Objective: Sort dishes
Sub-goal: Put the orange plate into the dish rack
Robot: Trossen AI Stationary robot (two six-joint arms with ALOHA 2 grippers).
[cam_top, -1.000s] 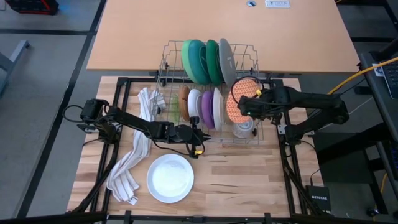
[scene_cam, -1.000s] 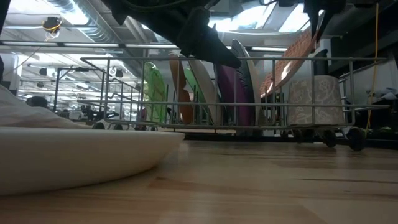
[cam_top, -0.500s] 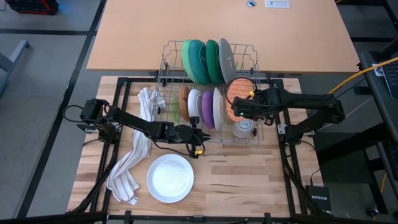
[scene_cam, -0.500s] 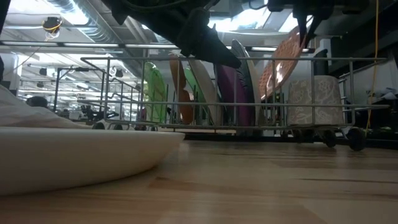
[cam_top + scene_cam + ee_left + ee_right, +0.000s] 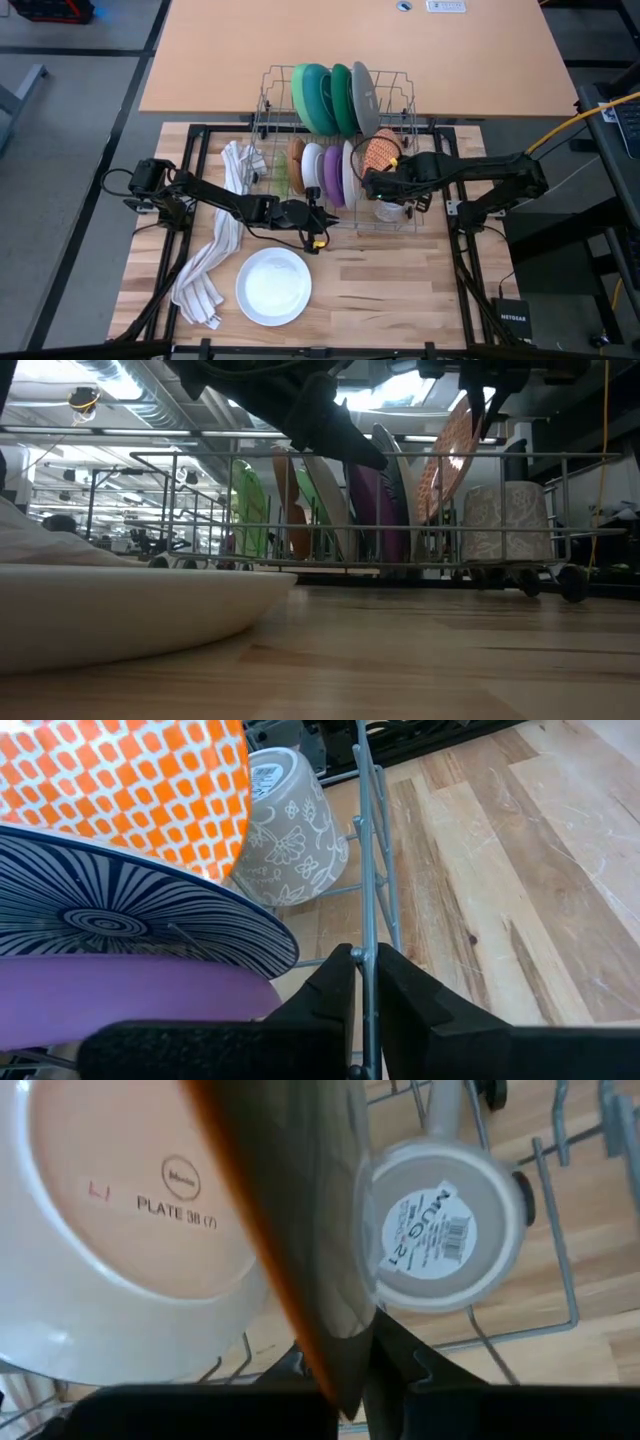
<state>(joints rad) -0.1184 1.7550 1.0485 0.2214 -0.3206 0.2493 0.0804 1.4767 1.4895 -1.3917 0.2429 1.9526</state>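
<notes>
Orange and patterned, one plate (image 5: 380, 153) stands on edge in the wire dish rack (image 5: 268, 92), just right of the blue-and-white striped plate (image 5: 348, 172) in the near row. The right gripper (image 5: 368, 184) pinches this orange patterned plate at its rim, its jaws pressed tight on the thin edge; the right wrist view shows the rim (image 5: 300, 1295) running down between the dark fingers (image 5: 415, 1370). Under and to the right of that plate an upturned grey mug (image 5: 393, 208) with a flower pattern sits in the rack.

The near row also holds, from left to right, an orange dish (image 5: 296, 160), a white plate (image 5: 313, 165) and a purple plate (image 5: 333, 170), all upright and close together. The far row carries a light green bowl (image 5: 308, 95), a teal bowl (image 5: 340, 95) and a grey plate (image 5: 362, 97), also on edge.

The left gripper (image 5: 310, 196) rests at the near side of the rack, below the purple plate, its jaws nearly together on a rack wire (image 5: 366, 920) that runs between them.

A large white plate (image 5: 273, 286) lies flat on the wooden table (image 5: 400, 280), near and left of the rack. A white striped towel (image 5: 215, 255) trails along the left side of the table.
</notes>
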